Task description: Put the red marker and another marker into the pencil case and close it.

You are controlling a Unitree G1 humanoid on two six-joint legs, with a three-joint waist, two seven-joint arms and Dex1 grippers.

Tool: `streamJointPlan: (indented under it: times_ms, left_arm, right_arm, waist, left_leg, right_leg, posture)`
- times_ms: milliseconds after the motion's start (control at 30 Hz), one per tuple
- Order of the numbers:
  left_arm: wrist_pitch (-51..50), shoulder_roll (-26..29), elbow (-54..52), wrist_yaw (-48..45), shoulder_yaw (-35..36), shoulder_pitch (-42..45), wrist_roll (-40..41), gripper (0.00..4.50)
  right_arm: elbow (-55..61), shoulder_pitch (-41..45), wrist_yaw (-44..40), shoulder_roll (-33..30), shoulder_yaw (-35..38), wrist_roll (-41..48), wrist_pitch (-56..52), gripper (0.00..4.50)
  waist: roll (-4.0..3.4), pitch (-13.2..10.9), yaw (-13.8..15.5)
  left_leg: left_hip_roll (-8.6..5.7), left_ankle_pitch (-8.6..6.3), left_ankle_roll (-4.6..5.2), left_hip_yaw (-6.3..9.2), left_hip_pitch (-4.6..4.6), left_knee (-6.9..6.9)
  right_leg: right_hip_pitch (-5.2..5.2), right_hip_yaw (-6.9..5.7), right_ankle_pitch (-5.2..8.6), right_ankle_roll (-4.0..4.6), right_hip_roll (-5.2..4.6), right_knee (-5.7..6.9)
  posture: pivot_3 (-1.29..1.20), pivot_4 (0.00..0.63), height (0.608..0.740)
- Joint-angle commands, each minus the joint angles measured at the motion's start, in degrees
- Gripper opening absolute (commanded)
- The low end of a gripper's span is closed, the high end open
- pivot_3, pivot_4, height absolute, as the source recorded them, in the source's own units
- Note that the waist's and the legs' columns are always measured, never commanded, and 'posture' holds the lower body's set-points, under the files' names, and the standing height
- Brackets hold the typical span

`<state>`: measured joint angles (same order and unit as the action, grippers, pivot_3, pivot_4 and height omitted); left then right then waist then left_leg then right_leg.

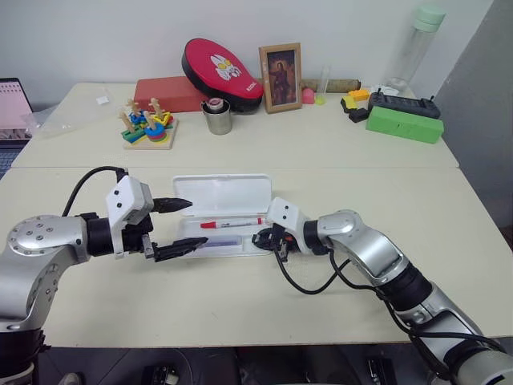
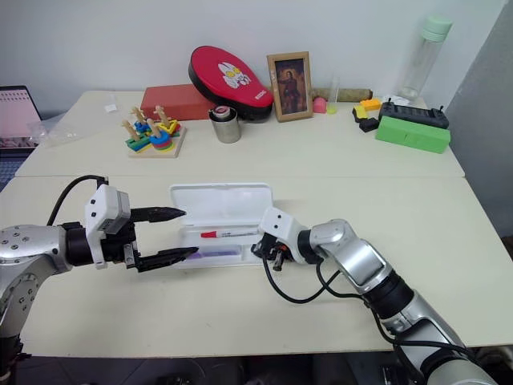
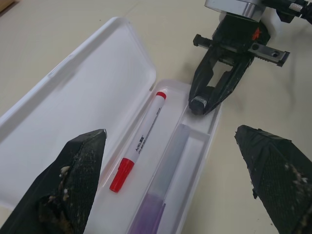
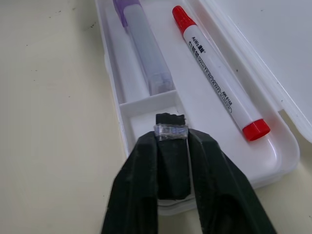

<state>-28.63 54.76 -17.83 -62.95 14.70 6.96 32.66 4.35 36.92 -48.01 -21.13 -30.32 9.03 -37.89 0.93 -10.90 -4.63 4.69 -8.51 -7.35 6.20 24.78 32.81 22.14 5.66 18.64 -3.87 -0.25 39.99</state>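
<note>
The white pencil case (image 1: 220, 192) lies open on the near table, its lid folded back. Inside, the red marker (image 1: 232, 223) rests along the far side of the tray, red cap toward my left. The purple marker (image 1: 218, 240) lies beside it in the near compartment (image 4: 141, 44). My left gripper (image 1: 191, 223) is wide open at the case's left end, one finger over the lid's edge and one by the tray's near rim, holding nothing. At the case's right end my right gripper (image 1: 258, 238) has a small black block between its tips over the small end compartment (image 3: 200, 105).
On the far table stand a wooden stacking toy (image 1: 148, 124), a metal cup (image 1: 216, 116), a red box and red pad (image 1: 220, 68), a picture frame (image 1: 280, 78), a green box (image 1: 405, 123) and a bottle (image 1: 417, 44). A laptop (image 1: 12, 108) sits at the left edge.
</note>
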Motion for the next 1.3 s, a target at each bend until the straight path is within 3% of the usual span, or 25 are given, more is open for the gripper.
streamJointPlan:
  times_ms: [33, 300, 400, 467, 567, 633, 800, 967, 1100, 1233, 1300]
  left_arm:
    - [-0.1, -0.1, -1.9, 0.8, 1.4, 0.5, 1.0, 4.5]
    - [-0.8, -0.7, -3.1, 2.8, 2.3, -0.1, 1.8, 4.5]
    - [-2.0, -1.1, -4.4, 4.4, 4.9, -1.2, 3.1, 4.5]
    - [-3.1, -2.0, -5.3, 6.2, 8.0, -2.1, 4.8, 4.5]
    - [-5.0, -4.7, -6.5, 11.2, 13.3, -2.2, 8.2, 4.5]
    - [-6.3, -6.9, -6.8, 15.4, 16.8, -1.8, 10.2, 4.5]
    - [-8.9, -10.1, -8.0, 22.7, 22.3, -2.1, 14.0, 4.5]
    - [-10.1, -10.1, -9.7, 24.0, 23.5, -4.3, 15.9, 4.5]
    - [-10.6, -9.4, -10.6, 23.8, 24.6, -5.1, 18.2, 4.5]
    - [-10.6, -8.6, -10.8, 23.2, 24.6, -5.9, 18.6, 4.5]
    - [-10.5, -8.0, -11.3, 21.5, 24.2, -7.0, 18.9, 4.5]
  right_arm:
    - [1.3, 1.0, -0.7, 0.2, 1.2, -0.3, 0.5, 2.01]
    - [2.3, 2.7, -2.0, 0.5, 3.4, 0.2, 0.9, 4.03]
    - [3.9, 3.9, -4.4, 1.9, 6.4, 4.1, 1.4, 4.47]
    - [6.3, 5.5, -6.7, 4.2, 11.8, 11.4, -0.6, 4.47]
    - [0.6, 12.3, -1.7, 8.5, 18.0, 13.2, -1.2, 3.99]
    - [-7.4, 17.9, 3.5, 11.1, 20.4, 10.8, 0.2, 3.38]
    - [-27.8, 28.7, 13.2, 15.1, 20.8, 4.0, 3.4, 2.28]
    - [-39.9, 31.8, 13.8, 17.6, 16.7, -2.2, 10.3, 1.18]
    - [-41.9, 30.8, 9.5, 17.8, 12.8, -5.6, 12.7, 0.14]
    - [-37.9, 28.8, 4.9, 17.1, 10.8, -6.2, 12.4, 0.06]
    - [-30.4, 25.4, -1.6, 14.5, 7.1, -6.3, 12.0, 0.06]
  waist:
    - [0.0, 0.0, 0.0]
    - [0.0, 0.0, 0.0]
    - [0.0, 0.0, 0.0]
    - [0.01, 0.0, 0.0]
    - [0.01, 0.0, -0.3]
    - [0.01, 0.0, -0.4]
    - [0.21, 0.1, -0.1]
    - [0.24, 0.1, 0.0]
    - [0.23, 0.1, -0.2]
    - [0.23, 0.1, -0.2]
    - [0.25, 0.1, -0.1]
  left_leg:
    - [0.0, 0.0, 0.0, 0.0, 0.0, 0.0]
    - [0.0, 0.0, 0.0, 0.0, 0.0, 0.0]
    - [0.0, 0.0, 0.0, 0.0, 0.0, 0.0]
    - [0.01, 0.0, 0.0, 0.0, 0.0, 0.0]
    - [0.03, 0.0, 0.0, 0.01, 0.0, -0.02]
    - [0.04, 0.0, 0.0, 0.01, -0.02, 0.01]
    - [0.01, 0.0, -0.01, 0.02, -0.06, 0.03]
    - [-0.02, 0.0, -0.01, 0.0, 0.02, -0.03]
    - [0.0, 0.0, -0.01, 0.01, 0.01, -0.08]
    - [0.0, 0.0, -0.01, 0.01, 0.02, -0.08]
    - [0.0, 0.0, -0.01, 0.01, 0.01, -0.09]
  right_leg:
    - [0.0, 0.0, 0.0, 0.0, 0.0, 0.0]
    - [0.01, 0.0, 0.0, 0.0, 0.0, 0.0]
    - [0.0, 0.0, 0.0, 0.0, 0.0, 0.0]
    - [0.01, 0.0, -0.01, 0.01, 0.0, 0.0]
    - [0.02, 0.0, -0.03, 0.04, 0.02, 0.03]
    - [0.01, -0.01, -0.06, 0.07, 0.02, 0.09]
    - [-0.03, -0.02, -0.08, 0.07, 0.0, 0.08]
    - [0.0, -0.02, -0.08, 0.09, -0.03, -0.01]
    - [0.05, -0.04, -0.08, 0.09, -0.01, 0.01]
    - [0.04, -0.04, -0.08, 0.09, -0.02, 0.02]
    - [0.04, -0.05, -0.08, 0.09, -0.02, 0.02]
  posture:
    - [0.0, 0.15, 0.74]
    - [0.0, 0.15, 0.74]
    - [0.0, 0.15, 0.74]
    - [0.0, 0.15, 0.74]
    - [0.0, 0.15, 0.74]
    - [0.0, 0.15, 0.74]
    - [0.0, 0.15, 0.74]
    - [0.0, 0.15, 0.74]
    - [0.0, 0.15, 0.74]
    - [0.0, 0.15, 0.74]
    - [0.0, 0.15, 0.74]
